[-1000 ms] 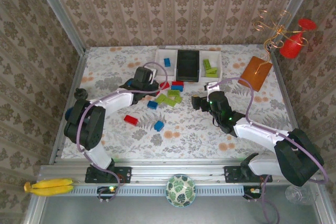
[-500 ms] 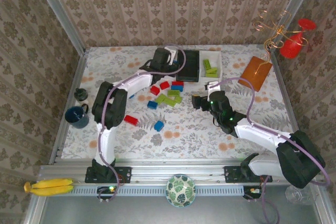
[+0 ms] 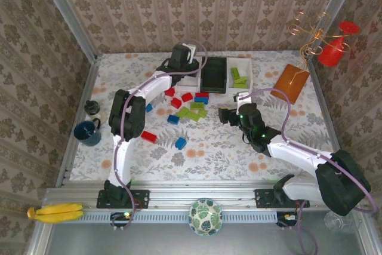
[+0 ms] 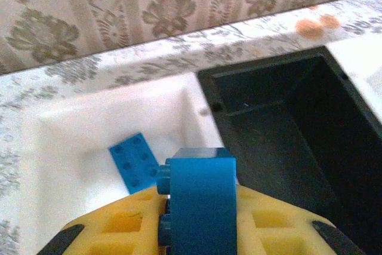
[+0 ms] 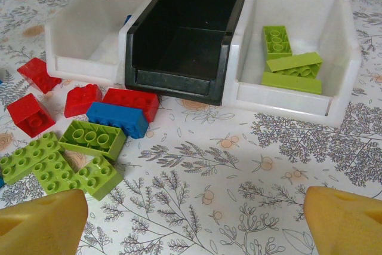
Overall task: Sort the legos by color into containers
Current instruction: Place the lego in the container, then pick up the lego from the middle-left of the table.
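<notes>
Within the last second the left arm swung from the loose legos (image 3: pixel 191 111) to the left white tray (image 4: pixel 71 135). The left fingers (image 4: pixel 113 231) now pinch a blue brick (image 4: pixel 200 201) above the tray (another blue piece (image 4: pixel 134 162) lies inside). Release looks due. The right fingers (image 5: pixel 36 222) stand wide and empty over the floral-clothed bench (image 5: pixel 239 159). Patterned wallpaper (image 3: pixel 197 10) encloses the cell.

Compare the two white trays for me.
The left white tray shows one brick, the right white tray three. The left white tray's brick is blue, the right white tray's bricks lime green. Both are white, open-topped, flanking the black tray.
</notes>
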Controlling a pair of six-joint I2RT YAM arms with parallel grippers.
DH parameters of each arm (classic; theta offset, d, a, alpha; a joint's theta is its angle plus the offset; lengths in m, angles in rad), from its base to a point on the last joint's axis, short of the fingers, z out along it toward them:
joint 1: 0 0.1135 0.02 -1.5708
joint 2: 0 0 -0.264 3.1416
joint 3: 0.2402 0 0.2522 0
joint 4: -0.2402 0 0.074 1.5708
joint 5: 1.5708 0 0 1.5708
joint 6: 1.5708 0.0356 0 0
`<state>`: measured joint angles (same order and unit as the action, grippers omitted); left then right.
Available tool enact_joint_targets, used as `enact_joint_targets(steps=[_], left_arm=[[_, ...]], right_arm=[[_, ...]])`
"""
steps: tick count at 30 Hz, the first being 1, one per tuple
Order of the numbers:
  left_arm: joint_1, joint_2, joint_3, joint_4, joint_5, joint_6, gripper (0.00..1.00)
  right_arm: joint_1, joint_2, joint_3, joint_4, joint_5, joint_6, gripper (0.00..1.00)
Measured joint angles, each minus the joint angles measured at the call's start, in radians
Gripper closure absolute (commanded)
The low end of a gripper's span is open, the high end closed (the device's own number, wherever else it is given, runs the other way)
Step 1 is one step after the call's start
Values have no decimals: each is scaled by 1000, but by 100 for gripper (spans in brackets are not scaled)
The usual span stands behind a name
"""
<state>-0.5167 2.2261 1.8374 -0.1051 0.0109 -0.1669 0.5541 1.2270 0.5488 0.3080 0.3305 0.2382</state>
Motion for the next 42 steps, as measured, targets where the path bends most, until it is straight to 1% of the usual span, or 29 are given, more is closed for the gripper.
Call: enact_joint_targets(steps=[2,7,10,13,18,25,28,32,34,42], left_arm=[[13,24,29,-13,-11,8,73],[21,53,58,-67,-34,35,49],[20,50,55,-70,-49,48,38],[19,13,8,-60,-61,55,33],[19,-151,-157,-26,-68,55,29],[19,-506,-531,100,-52,28,24],[23,-613,-671,119,-54,24,23],[42,-688,-799,119,-53,14,23],[63,-705,-837,117,-51,10,22],[187,-735,-918,100,-13,-23,22]], right_arm=[[0,3,0,1,0,0,6],[0,26,0,1,-1,0,6],[2,33,0,4,-5,0,6],[13,33,0,11,-8,-6,6],[27,32,0,27,-14,-22,5],[37,32,0,33,-17,-32,6],[43,32,0,34,-17,-35,5],[50,33,0,34,-17,-40,5],[54,37,0,34,-17,-47,5],[60,43,0,34,-16,-60,5]])
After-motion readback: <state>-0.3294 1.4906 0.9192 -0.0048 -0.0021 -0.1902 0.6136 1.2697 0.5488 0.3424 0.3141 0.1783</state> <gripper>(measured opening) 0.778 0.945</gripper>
